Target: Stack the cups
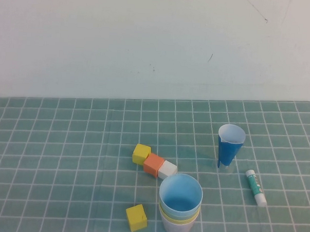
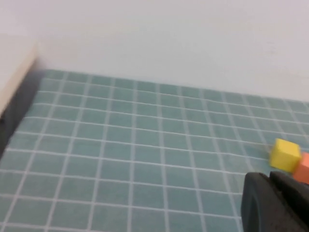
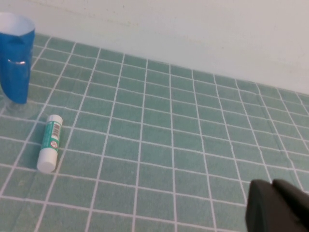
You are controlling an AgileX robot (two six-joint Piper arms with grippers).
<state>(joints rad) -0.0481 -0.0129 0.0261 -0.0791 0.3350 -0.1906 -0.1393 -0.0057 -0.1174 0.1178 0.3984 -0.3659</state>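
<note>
Four wide tapered plastic cups (image 1: 180, 205) nested in one stack near centre, light blue on top, yellow and pink rims below; stacking apparently complete. Left gripper (image 2: 275, 203) and right gripper (image 3: 277, 208) both closed, empty, out of the high view, well apart from the stack. Next: nothing but parking.

No text, brand or number can be read anywhere. The only printing is on the glue stick (image 3: 49, 144) lying to the right of the stack: dark marks on its green-and-white label, too small and blurred to make out.
</note>
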